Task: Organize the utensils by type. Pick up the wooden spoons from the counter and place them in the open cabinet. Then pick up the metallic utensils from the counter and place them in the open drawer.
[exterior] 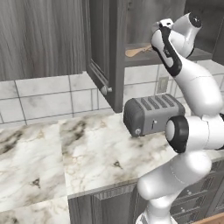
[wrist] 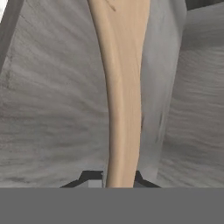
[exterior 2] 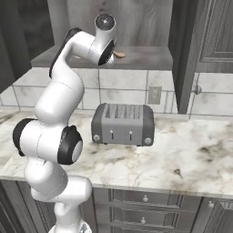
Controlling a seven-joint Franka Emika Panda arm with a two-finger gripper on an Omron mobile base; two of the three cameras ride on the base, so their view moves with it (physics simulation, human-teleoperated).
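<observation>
- Your gripper [wrist: 119, 181] is closed tight on a wooden spoon [wrist: 122, 87] — the finger tips [wrist: 89, 177] pinch its handle on both sides.
- You have the spoon inside the open cabinet [exterior: 105, 52], its pale end just above the shelf [exterior 2: 145, 57].
- The toaster [exterior: 151, 114] stands below on the counter [exterior: 87, 153], well apart.

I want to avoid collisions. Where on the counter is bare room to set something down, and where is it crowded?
The counter is bare left of the toaster, from the tiled wall to the front edge, and also in front of the toaster. It is crowded in the open cabinet, where the hand holds a wooden spoon over the shelf.
</observation>
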